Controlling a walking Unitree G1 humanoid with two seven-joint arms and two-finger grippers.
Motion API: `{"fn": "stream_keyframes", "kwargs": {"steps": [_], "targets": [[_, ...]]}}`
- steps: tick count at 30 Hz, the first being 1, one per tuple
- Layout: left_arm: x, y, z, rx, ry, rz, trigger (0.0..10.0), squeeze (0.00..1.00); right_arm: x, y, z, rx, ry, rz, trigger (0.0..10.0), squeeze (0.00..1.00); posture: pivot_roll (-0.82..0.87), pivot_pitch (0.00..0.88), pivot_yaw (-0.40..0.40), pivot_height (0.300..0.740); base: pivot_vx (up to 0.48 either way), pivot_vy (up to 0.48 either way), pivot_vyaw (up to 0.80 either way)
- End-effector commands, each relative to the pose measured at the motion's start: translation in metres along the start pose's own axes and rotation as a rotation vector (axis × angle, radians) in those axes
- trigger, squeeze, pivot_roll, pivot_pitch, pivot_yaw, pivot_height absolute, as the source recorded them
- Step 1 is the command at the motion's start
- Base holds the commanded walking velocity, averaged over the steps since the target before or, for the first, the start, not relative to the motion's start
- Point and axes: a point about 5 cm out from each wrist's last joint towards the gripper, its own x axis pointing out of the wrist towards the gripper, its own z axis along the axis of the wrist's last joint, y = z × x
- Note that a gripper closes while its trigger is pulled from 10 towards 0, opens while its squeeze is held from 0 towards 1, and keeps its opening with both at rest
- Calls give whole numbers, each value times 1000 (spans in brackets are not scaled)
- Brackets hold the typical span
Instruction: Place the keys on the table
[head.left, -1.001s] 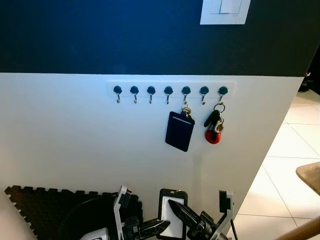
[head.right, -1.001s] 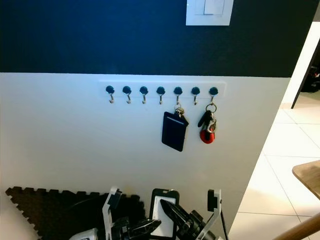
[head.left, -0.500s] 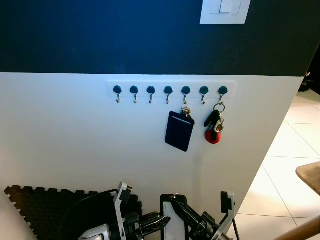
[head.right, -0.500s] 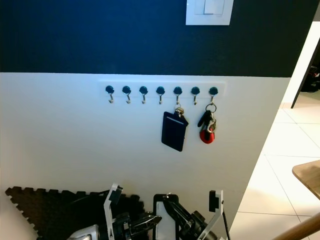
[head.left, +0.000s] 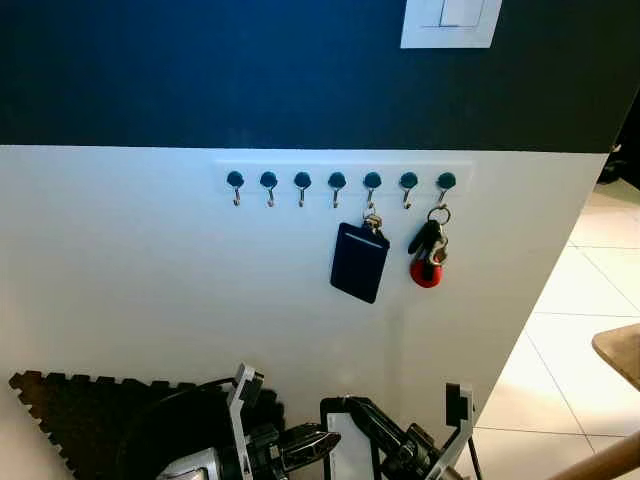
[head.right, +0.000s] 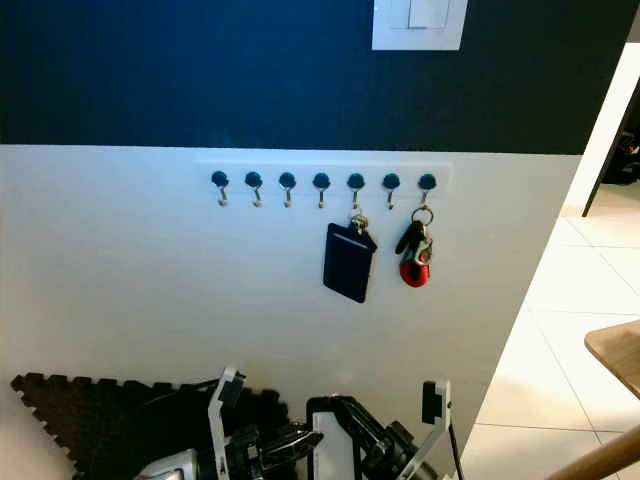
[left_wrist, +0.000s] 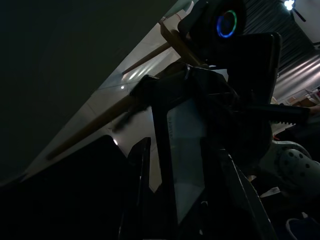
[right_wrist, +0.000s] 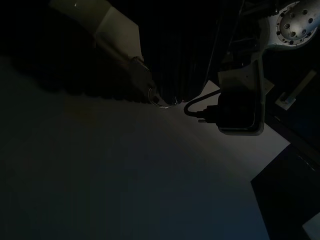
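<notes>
White lower wall under a dark blue band carries a rack of seven hooks (head.left: 340, 181). The keys (head.left: 428, 254), with a red fob, hang from the rightmost hook, beside a dark card holder (head.left: 359, 262). Left end effector (head.left: 310, 447) and right end effector (head.left: 375, 430) sit low; finger spread cannot be told.
</notes>
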Motion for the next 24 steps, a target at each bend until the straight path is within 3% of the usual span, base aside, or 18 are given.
{"fn": "stream_keyframes", "kwargs": {"steps": [1,5,7,8,9,12,15,16,19,20,21,22,24], "targets": [[-2,3,-4,10,4,28,10000,0,-2,-2,-2,9,-4,-18,0,0,15,67,17,740,0,0,0],[-3,7,-2,67,-14,66,10000,0,-6,-17,1,-59,-21,-143,0,0,16,68,16,740,0,0,0],[-5,16,0,127,-39,153,10000,0,-16,-44,9,-297,-1,-424,0,0,14,70,18,740,0,0,0],[-6,18,0,145,-46,181,10000,0,-20,-51,13,-371,3,-497,0,0,14,70,18,740,0,0,0],[-7,22,0,181,-40,230,10000,0,-23,-54,17,-447,4,-527,0,0,14,71,20,740,0,0,0],[-11,30,-3,247,-27,328,10000,0,-24,-55,24,-529,-6,-556,0,0,10,72,22,740,0,0,0],[-19,43,-9,308,0,492,10000,0,-27,-59,20,-762,135,-631,0,0,10,71,22,740,0,0,0],[-19,43,-9,308,0,492,10000,0,-27,-59,20,-762,135,-631,0,0,10,71,22,740,0,0,0],[-24,48,-18,331,21,549,10000,0,-33,-68,11,-956,248,-711,0,0,13,69,19,740,0,0,0],[-24,48,-18,331,21,549,10000,0,-33,-68,11,-956,248,-711,0,0,13,69,19,740,0,0,0],[-27,49,-21,340,16,583,10000,0,-36,-71,4,-1107,353,-719,0,0,16,66,18,740,0,0,0],[-28,50,-22,344,15,596,10000,0,-37,-72,1,-1161,391,-715,0,0,16,66,18,740,0,0,0],[-29,51,-23,350,13,605,10000,0,-38,-72,0,-1196,411,-712,0,0,16,66,18,740,0,0,0]]}}
